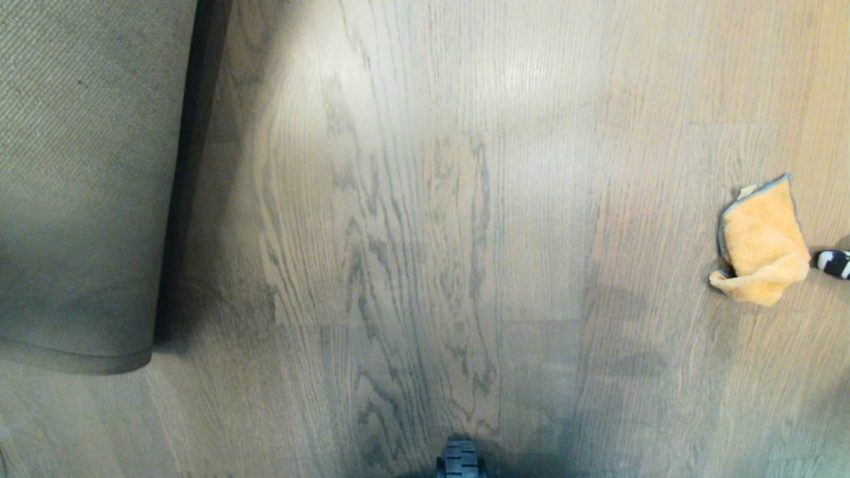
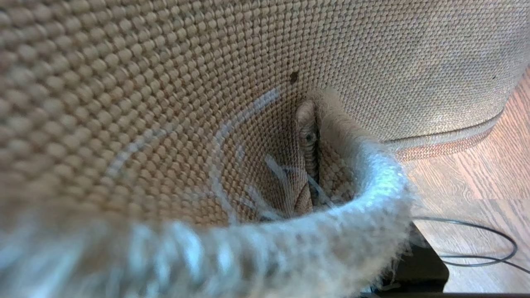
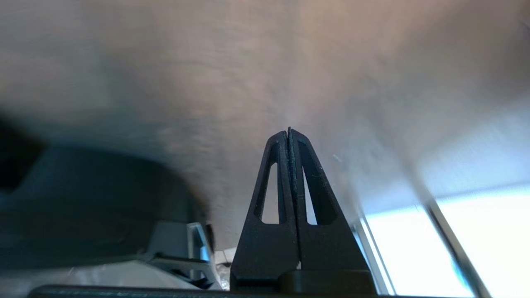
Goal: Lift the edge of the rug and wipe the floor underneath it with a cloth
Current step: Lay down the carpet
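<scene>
The large light grey-beige short-pile rug (image 1: pixel 86 186) is standing lifted along the left of the head view, its ribbed tan woven backing facing outward and its rounded corner hanging just above the brown wood-grain plank floor (image 1: pixel 425 239). The left wrist view is filled with that backing and a fuzzy pale edge bunched close to the lens; the left gripper itself is not showing, so whether its jaws are grasping the rug cannot be told, though the raised edge suggests it is being held up. The lifting step is judged done.

The small soft orange microfibre cloth (image 1: pixel 760 242) with thin grey trim is lying crumpled on the floor at the far right of the head view, well apart from the rug. The right gripper (image 3: pixel 289 131) is hovering over the floor with its jaws clenched together on nothing. The cloth is not yet picked up and the wiping appears not yet begun.

A black-and-white striped item (image 1: pixel 835 263) is lying just beside the cloth and may hinder the pick. A thin black cable (image 2: pixel 476 244) is trailing over the floor near the rug. A dark ridged part (image 1: pixel 458 459) is showing at the bottom edge of the head view.
</scene>
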Motion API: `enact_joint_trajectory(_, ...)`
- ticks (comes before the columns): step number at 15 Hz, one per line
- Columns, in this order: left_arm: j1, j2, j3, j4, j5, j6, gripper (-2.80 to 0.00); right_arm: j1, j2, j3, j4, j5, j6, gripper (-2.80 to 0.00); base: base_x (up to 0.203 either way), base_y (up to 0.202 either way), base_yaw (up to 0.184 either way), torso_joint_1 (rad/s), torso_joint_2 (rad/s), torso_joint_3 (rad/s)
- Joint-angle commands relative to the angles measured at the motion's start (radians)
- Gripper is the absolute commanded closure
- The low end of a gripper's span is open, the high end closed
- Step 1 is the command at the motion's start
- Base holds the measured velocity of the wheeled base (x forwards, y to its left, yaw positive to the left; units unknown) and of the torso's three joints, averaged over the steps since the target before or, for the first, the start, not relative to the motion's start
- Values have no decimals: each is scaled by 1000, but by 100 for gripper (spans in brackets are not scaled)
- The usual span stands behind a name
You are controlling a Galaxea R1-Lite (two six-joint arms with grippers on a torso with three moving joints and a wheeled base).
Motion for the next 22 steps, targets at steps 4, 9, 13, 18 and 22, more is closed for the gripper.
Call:
enact_joint_trajectory(4,1,-7,10,1,-3,6,0,285,-284,0,0,0,14,0,0,0,0,0,0,0)
enact_joint_trajectory(9,0,-13,16,-1,-3,5,0,272,-528,0,0,-2,77,0,0,0,0,0,0,0)
enact_joint_trajectory(13,-4,-8,11,-1,-4,2,0,269,-540,0,0,-2,82,0,0,0,0,0,0,0)
enact_joint_trajectory(18,-2,-5,15,-1,-4,-1,0,269,-538,0,0,-2,82,0,0,0,0,0,0,0)
enact_joint_trajectory(22,-2,-5,20,-1,-5,-3,0,269,-540,0,0,-2,82,0,0,0,0,0,0,0)
